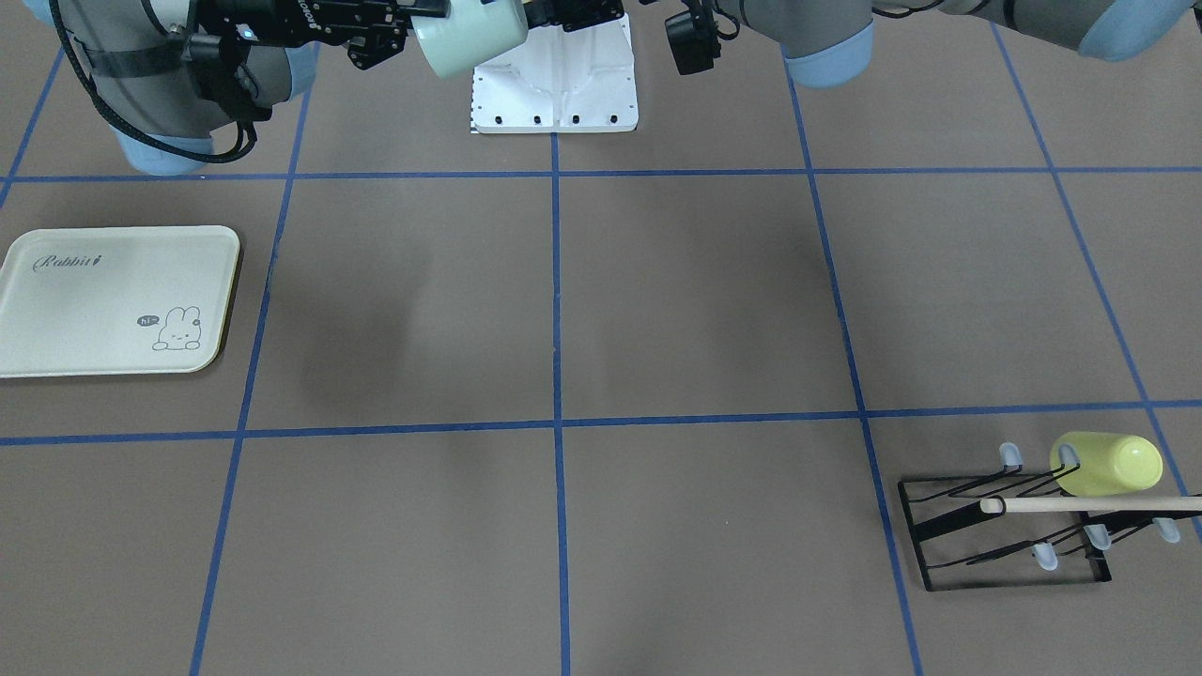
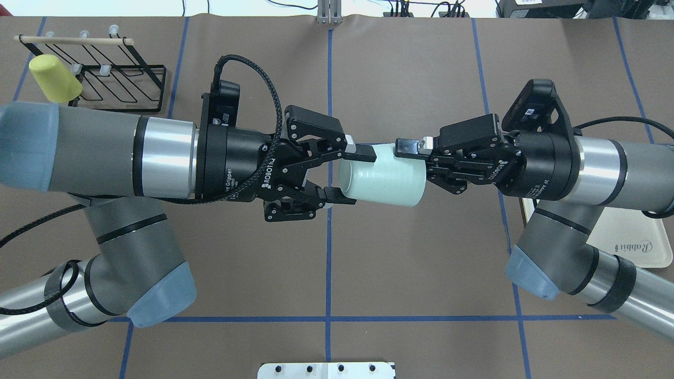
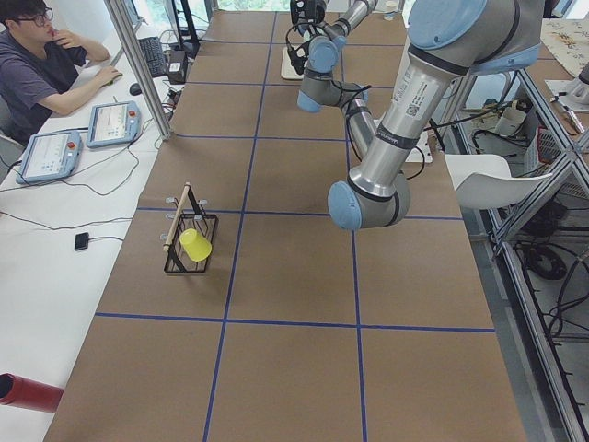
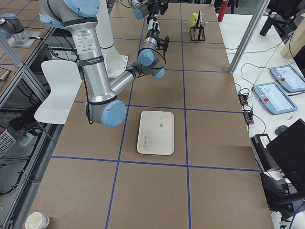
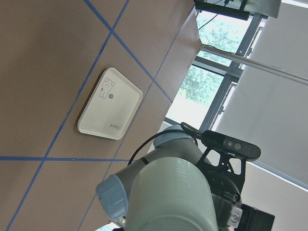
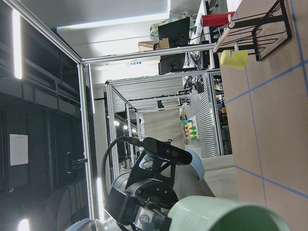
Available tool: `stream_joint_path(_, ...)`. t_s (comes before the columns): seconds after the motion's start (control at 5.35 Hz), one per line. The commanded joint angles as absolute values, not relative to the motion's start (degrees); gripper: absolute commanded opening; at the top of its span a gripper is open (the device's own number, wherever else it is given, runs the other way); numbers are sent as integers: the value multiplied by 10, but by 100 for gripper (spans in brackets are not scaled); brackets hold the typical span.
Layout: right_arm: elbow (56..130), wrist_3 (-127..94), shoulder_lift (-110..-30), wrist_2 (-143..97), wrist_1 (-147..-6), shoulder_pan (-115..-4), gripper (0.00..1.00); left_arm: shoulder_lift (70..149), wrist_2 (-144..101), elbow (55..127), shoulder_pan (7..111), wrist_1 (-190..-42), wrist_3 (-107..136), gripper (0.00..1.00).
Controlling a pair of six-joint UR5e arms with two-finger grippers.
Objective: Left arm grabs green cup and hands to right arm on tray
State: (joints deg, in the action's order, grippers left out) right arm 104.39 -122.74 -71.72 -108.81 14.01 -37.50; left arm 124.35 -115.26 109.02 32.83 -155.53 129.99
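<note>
Table (image 1: 695, 300) — brown, blue-taped grid — bears tray (image 1: 84, 319) and black rack (image 1: 944, 522).

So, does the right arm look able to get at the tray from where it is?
Probably yes. The tray lies on the right arm's own side, with nothing lying between them. For now the right gripper is at the cup, which the left gripper clamps in mid-air.

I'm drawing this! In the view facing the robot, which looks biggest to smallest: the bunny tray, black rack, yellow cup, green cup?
1. tray
2. black rack
3. green cup and yellow cup: they look about alike. The green one is held up nearer the camera and cut off at the top edge, so I won't rank them.
</note>
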Motion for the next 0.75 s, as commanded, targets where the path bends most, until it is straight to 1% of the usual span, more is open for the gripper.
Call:
stream_joint_path(0.0,1043,-1227,-722,-1089,129,-376,0,1246,-1154,1092,336,-1554,1240,100)
stream_joint_path(0.19,1043,-1227,-722,-1099,127,-380,0,1243,-1155,1090,341,-1550,1233,100)
stream_joint_path(0.37,1043,-1227,-723,-1127,86,-413,0,1235,-1157,1081,351,-1541,1220,100)
stream_joint_path(0.56,1044,-1227,-716,-1215,-15,-474,0,1226,-1158,1074,352,-1508,1173,100)
